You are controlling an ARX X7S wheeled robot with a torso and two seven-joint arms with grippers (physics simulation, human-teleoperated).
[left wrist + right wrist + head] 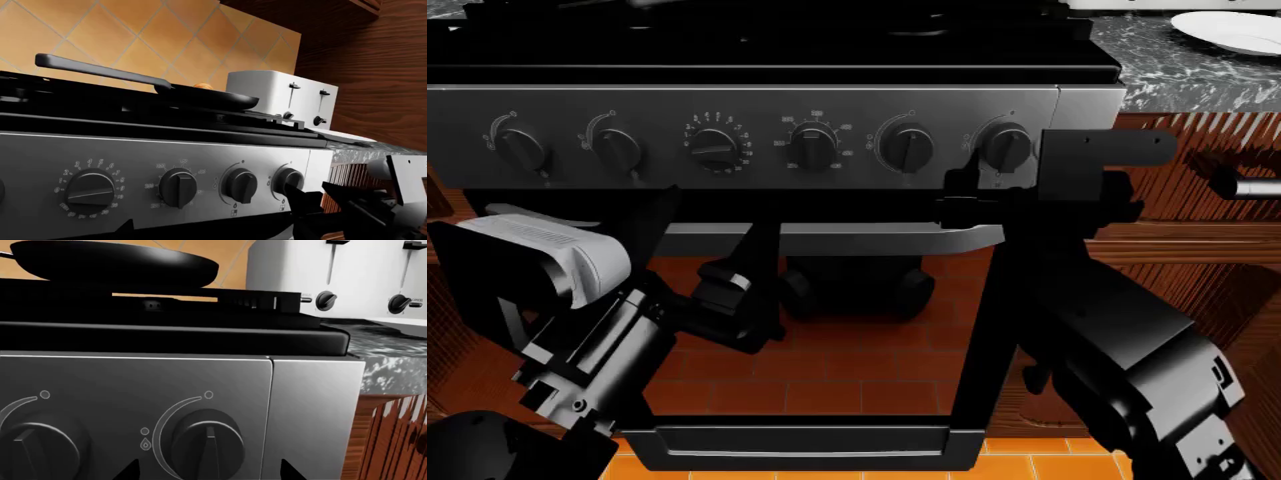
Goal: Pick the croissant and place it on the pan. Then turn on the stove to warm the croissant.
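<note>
Golden croissant (203, 86) already sits in the black pan (207, 96) on the stove (761, 60); only switching on remains. Right gripper (207, 472), jaws apart, faces the rightmost knob (205, 444); left gripper's (741, 300) jaws cannot be judged

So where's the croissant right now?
It sits in the pan on the stove: in the left wrist view only the croissant's golden top peeks over the pan's rim, just before the white toaster.
</note>
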